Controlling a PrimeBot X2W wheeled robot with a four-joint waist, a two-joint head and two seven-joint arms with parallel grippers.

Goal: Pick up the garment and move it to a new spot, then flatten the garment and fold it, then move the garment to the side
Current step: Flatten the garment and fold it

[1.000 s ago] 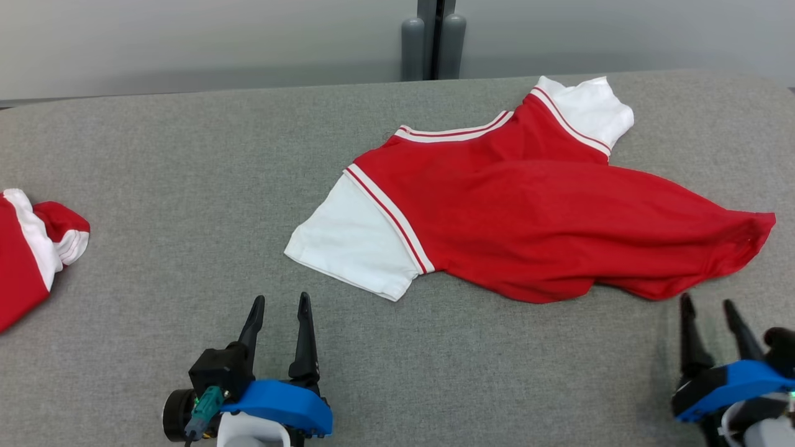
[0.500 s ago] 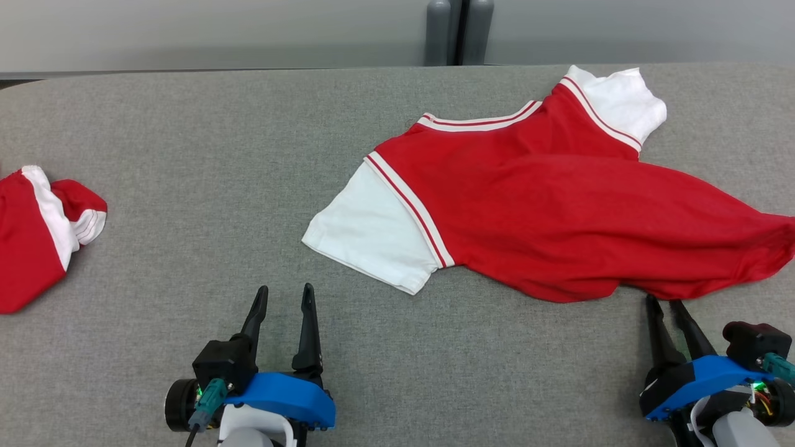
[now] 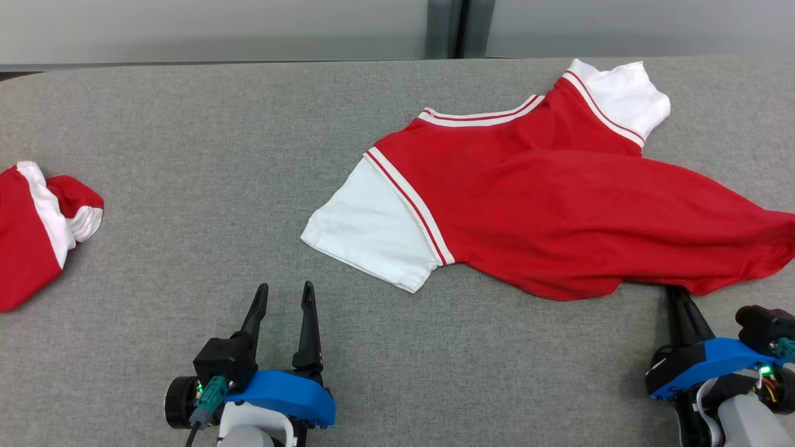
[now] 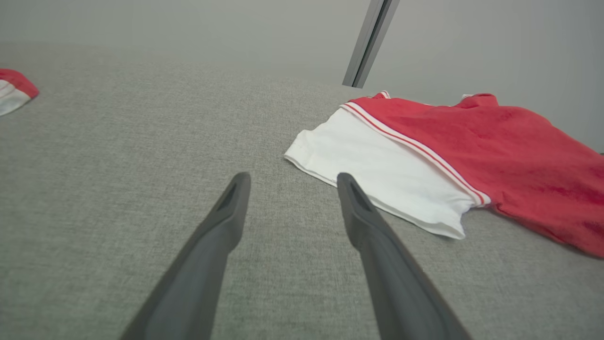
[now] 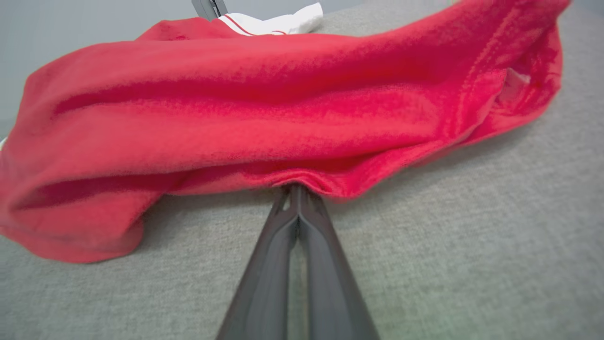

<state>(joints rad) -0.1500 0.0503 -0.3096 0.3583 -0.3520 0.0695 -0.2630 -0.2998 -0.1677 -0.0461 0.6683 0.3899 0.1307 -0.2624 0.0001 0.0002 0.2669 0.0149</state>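
The garment (image 3: 559, 205) is a red shirt with white sleeves and striped trim, lying crumpled on the right half of the grey table (image 3: 186, 155). It also appears in the left wrist view (image 4: 472, 137) and the right wrist view (image 5: 259, 108). My right gripper (image 3: 674, 290) is at the garment's near hem. Its fingers are pressed together (image 5: 295, 188), with the tips under the hem's edge, which folds over them. My left gripper (image 3: 282, 288) stands open over bare table, left of the near white sleeve, holding nothing (image 4: 291, 177).
A second red and white garment (image 3: 31, 230) lies bunched at the table's left edge (image 4: 12, 87). A grey wall with a dark vertical post (image 3: 456, 28) stands behind the table's far edge.
The right gripper has moved forward to the garment's hem and closed from open to shut. The head camera has shifted a little. The left gripper has stayed open in place.
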